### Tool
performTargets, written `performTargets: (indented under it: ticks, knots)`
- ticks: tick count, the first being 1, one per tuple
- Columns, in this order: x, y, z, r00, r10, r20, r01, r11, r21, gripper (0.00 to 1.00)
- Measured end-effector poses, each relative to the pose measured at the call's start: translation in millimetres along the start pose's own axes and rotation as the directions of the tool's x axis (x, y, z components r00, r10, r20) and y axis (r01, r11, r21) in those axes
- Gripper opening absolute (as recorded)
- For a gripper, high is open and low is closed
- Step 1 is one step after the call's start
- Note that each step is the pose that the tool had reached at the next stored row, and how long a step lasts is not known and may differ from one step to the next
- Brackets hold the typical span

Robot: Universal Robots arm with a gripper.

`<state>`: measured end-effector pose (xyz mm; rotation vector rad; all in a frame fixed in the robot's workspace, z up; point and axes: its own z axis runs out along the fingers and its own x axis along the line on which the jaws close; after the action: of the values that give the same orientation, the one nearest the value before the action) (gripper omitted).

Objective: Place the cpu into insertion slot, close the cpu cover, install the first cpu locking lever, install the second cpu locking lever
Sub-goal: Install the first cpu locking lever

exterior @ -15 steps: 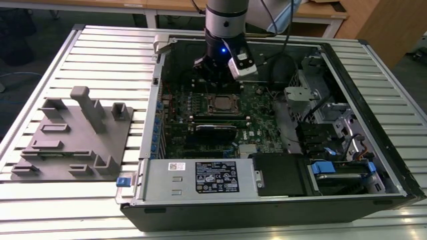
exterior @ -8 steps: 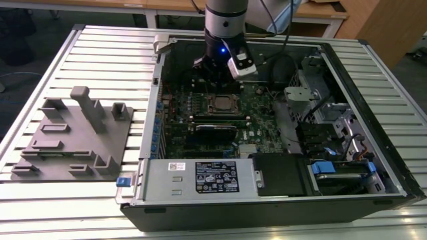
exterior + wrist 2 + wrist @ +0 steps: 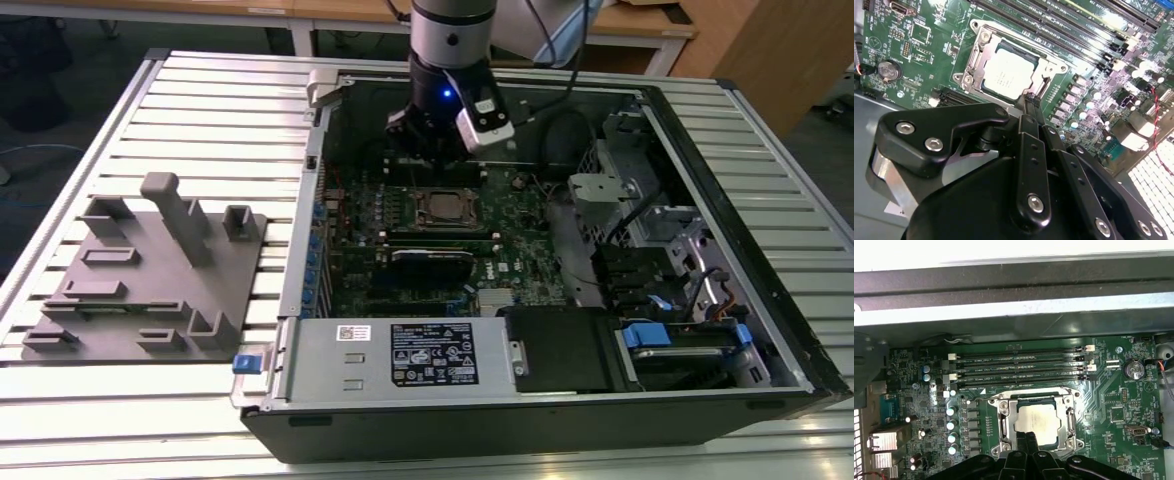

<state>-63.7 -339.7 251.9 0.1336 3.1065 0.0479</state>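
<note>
cpu (image 3: 1008, 74) seated, cpu cover (image 3: 975, 56) down over it. gripper (image 3: 1030, 100) fingers pressed together, tip just beside cover edge. i judge locking stage: press slowly, stay off cpu.

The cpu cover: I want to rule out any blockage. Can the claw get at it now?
Likely yes: the claw hovers right at the cpu cover edge, and nothing lies between them.

Exterior view overhead; both wrist views near insertion slot (image 3: 1029, 401)
</note>
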Motion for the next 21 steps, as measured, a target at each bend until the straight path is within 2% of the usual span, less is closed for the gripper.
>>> performTargets:
  ticks: [7, 12, 15, 21]
  knots:
    - [0.7, 0.0, -0.4, 1.0, 0.0, 0.0, 0.0, 1.0, 0.0001, 0.11]
    - [8.2, -0.7, -0.4, 1.0, 0.0, 0.0032, 0.0, 1.0, -0.0002, 0.11]
    - [17.5, -1.5, -0.4, 1.0, 0.0, 0.0075, 0.0, 1.0, -0.0007, 0.11]
    - [17.9, -1.5, -2.5, 1.0, 0.0, 0.0077, 0.0, 1.0, -0.0006, 0.11]
